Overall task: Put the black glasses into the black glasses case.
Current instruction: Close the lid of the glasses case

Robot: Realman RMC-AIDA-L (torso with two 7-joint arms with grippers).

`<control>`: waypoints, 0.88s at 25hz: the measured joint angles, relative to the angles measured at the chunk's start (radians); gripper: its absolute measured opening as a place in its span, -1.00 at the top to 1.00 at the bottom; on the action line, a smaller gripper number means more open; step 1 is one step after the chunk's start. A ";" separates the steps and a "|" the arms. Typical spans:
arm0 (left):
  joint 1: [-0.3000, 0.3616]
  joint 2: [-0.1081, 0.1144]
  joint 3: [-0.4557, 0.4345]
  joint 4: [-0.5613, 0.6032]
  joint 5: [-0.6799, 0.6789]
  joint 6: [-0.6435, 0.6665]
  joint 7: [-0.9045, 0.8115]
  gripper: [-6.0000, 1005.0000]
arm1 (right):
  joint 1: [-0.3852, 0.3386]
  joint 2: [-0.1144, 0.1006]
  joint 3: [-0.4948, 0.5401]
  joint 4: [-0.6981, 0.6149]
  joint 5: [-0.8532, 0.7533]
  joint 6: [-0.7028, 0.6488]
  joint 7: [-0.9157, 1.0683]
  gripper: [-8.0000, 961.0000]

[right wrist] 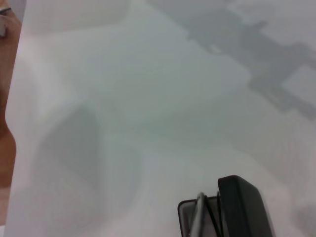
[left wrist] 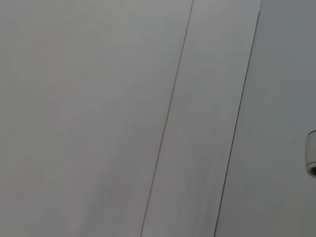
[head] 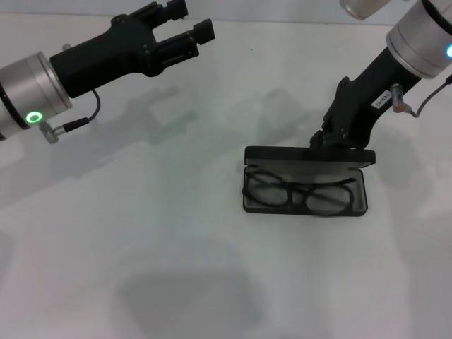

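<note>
My left gripper (head: pixel 185 30) hung idle, well off to the left of the work, fingers spread and empty. The black glasses (head: pixel 300 192) already lay in the black glasses case (head: pixel 305 182), just below my right gripper (head: pixel 326 139). I couldn't tell its finger state. I judged the lid needed an even, slow push, clear of the frames.

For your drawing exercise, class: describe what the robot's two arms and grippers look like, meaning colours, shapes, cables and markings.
Both arms end in a silver cylindrical wrist joined to a matte black, angular gripper. The left gripper has blocky black jaws; its wrist bears a glowing green ring and a thin black cable. The right gripper carries a small white label, with a blue light and a thin cable at its wrist.
</note>
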 joint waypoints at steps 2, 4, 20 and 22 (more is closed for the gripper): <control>0.000 0.002 0.000 0.000 0.000 0.000 -0.001 -0.59 | -0.004 0.000 0.002 -0.001 0.000 0.000 0.000 0.94; 0.000 0.003 0.000 0.000 0.000 0.000 -0.001 -0.59 | -0.006 0.001 0.005 -0.002 0.000 0.000 -0.001 0.94; 0.008 0.008 0.000 0.000 0.004 0.000 0.001 -0.59 | 0.004 0.005 0.007 -0.010 0.000 0.009 0.001 0.94; 0.007 0.009 0.000 0.000 0.008 0.000 0.001 -0.59 | 0.004 0.005 0.007 -0.010 0.000 0.009 0.001 0.94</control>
